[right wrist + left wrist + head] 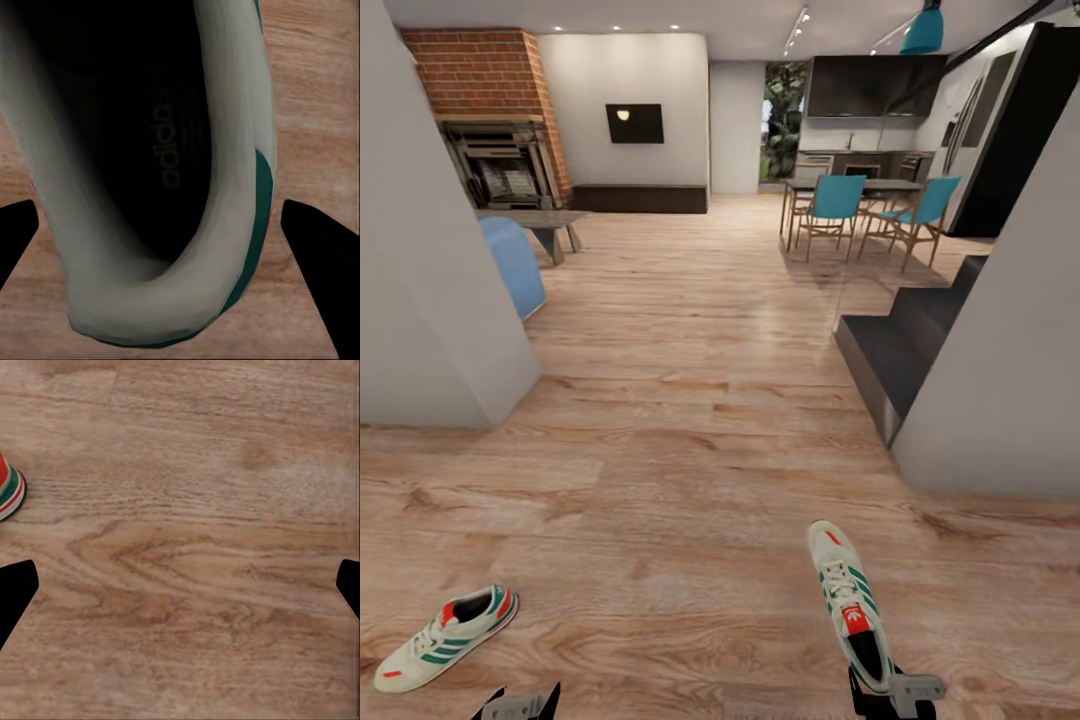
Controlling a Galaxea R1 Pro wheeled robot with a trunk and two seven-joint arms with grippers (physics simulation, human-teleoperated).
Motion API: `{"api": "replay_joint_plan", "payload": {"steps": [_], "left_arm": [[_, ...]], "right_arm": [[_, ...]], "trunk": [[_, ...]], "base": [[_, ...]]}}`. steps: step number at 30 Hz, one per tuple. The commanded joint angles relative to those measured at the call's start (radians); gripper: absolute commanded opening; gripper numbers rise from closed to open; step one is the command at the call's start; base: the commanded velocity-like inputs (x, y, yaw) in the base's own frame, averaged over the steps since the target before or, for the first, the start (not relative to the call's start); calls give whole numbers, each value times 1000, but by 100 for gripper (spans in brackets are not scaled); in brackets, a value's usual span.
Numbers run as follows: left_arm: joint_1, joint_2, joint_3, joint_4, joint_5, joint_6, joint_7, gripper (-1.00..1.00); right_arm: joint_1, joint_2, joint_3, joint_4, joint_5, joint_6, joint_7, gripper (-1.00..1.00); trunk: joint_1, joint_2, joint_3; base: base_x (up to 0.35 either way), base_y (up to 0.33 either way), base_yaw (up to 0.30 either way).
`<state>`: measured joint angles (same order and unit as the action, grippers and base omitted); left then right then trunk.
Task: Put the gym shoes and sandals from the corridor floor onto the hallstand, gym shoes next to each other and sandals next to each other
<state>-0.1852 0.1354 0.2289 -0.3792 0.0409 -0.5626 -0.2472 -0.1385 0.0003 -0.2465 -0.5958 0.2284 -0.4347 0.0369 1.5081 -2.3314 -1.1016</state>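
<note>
As the head view is showing it, the two gym shoes are well apart: the left gym shoe (445, 637) is resting on its sole on the corridor floor near the lower left, toe pointing outward, and the right gym shoe (848, 603) is being held lengthwise with its heel toward the robot. The right gripper (893, 697) is gripping that heel, and the left gripper (520, 706) is peeking in at the bottom edge near the other shoe.

From the left wrist view, the jaws are standing spread wide over bare planks, gripping nothing, while the heel of the left gym shoe (9, 489) is showing at the frame's edge, apart from both fingers.

From the right wrist view, the camera is looking straight down into the opening of the right gym shoe (232, 180), its cream collar and teal side panel lying between the jaws, which are gripping the heel.

Such a sneaker is probably going to handle as a light thing, with a soft, yielding upper and a stiffer sole and heel cup. Taking hold across the heel counter, one finger on each side wall, looks soundest; squeezing the collar alone is likely to fold it, and a heel-only grip may be letting the toe sag.
</note>
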Motion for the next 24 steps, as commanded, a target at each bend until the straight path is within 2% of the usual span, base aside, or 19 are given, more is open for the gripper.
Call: {"api": "replay_joint_plan", "payload": {"steps": [1, 24], "left_arm": [[0, 0, 6, 1, 4, -1, -10, 100], [0, 0, 7, 0, 4, 0, -10, 100]], "right_arm": [[-1, 1, -6, 1, 8, -4, 4, -100], [-1, 1, -6, 1, 8, -4, 4, -100]], "trunk": [[4, -8, -4], [88, -162, -73]], "base": [[0, 0, -300], [0, 0, -300]]}}
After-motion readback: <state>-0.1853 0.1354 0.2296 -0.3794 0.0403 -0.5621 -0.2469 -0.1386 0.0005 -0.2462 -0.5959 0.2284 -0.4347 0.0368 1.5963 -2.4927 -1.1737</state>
